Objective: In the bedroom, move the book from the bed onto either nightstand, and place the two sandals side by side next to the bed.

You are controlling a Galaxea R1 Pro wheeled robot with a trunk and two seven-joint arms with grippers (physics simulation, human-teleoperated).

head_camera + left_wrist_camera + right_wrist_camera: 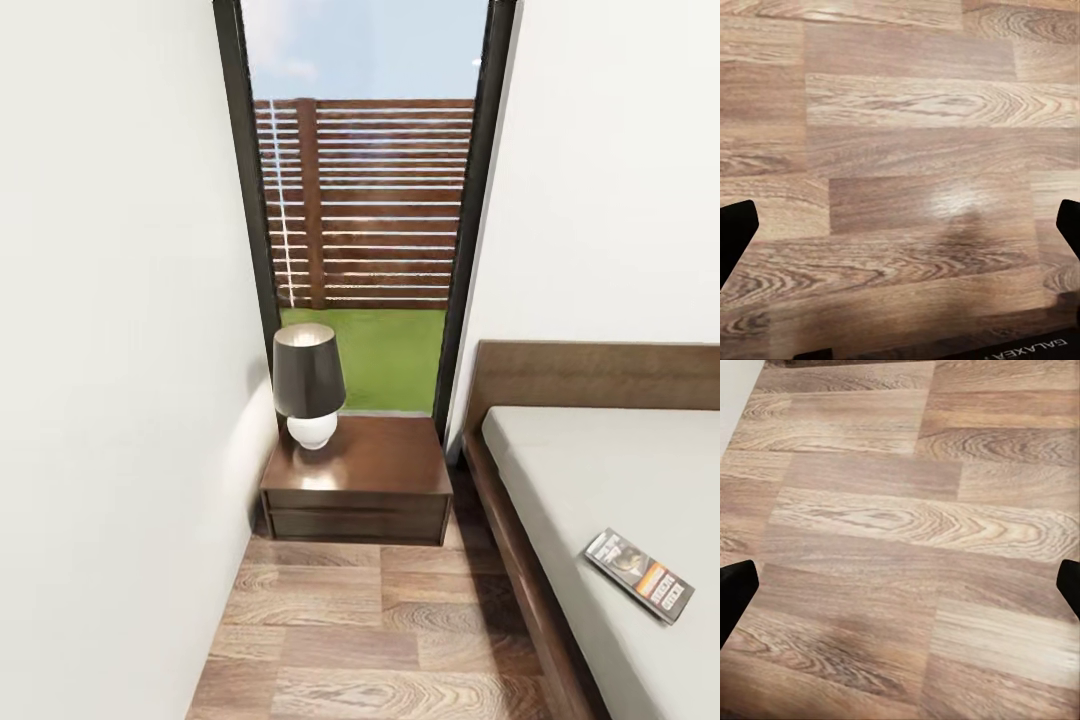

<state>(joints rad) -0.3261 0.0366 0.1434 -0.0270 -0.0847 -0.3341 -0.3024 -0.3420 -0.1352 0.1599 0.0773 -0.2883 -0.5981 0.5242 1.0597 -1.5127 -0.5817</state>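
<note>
One book (640, 588) lies flat on the grey mattress of the bed (560, 480), near the edge that faces the aisle and turned at an angle to that edge; the nightstand (357, 478) stands just beside the bed's head end, against the window, with a lamp (308, 385) on the back left of its top and the front and right of the top bare. The step in hand appears to be the approach to the book. Judged from this layout, the base should close on the bed edge until the book sits within the right arm's reach, and the gripper should descend across the book's narrow width, since a thin paperback on a soft surface offers little to pinch. For the placement, aim at the bare right part of the nightstand top, well apart from the lamp. Both wrist views look at the wood floor (907, 150): the left gripper (900, 232) and the right gripper (900, 592) each show dark fingertips at opposite margins, so both stand spread wide and hold nothing. The head view supplies the room layout, book and nightstand; the wrist views supply the finger spacing. The right wrist view also catches a strip of white wall (735, 390).
</note>
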